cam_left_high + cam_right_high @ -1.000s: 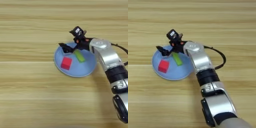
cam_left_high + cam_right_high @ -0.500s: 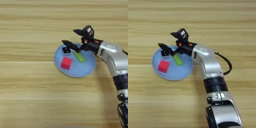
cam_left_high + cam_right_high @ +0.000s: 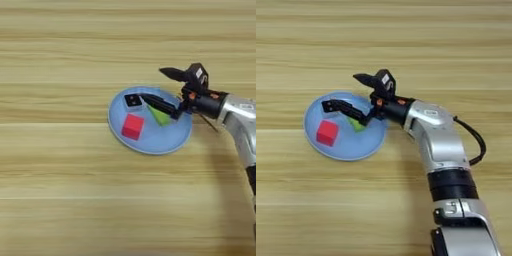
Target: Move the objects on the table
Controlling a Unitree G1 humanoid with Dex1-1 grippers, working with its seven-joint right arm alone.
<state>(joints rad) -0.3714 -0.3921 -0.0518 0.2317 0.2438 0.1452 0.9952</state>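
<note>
A red cube point(image 3: 132, 126), a small black cube with white edges point(image 3: 132, 100) and a flat green block point(image 3: 160, 116) all lie on the round light-blue plate point(image 3: 150, 142). My right gripper point(image 3: 151, 83) is open and holds nothing. It reaches in from the right over the plate's back half. Its lower finger point(image 3: 160, 104) hovers well above the plate between the black cube and the green block. The upper finger point(image 3: 170, 73) points left, beyond the plate's far rim. In the right eye view the lower finger point(image 3: 343, 107) partly covers the black cube.
The silver forearm point(image 3: 436, 135) crosses the table point(image 3: 60, 200) from the bottom right, with a black cable point(image 3: 478, 142) looping off its right side. Bare wood surrounds the plate on the left, front and back.
The arm has swung right, drawing the open gripper from the plate's back left toward its back right. The black cube now shows free on the plate. The red cube and green block stayed put.
</note>
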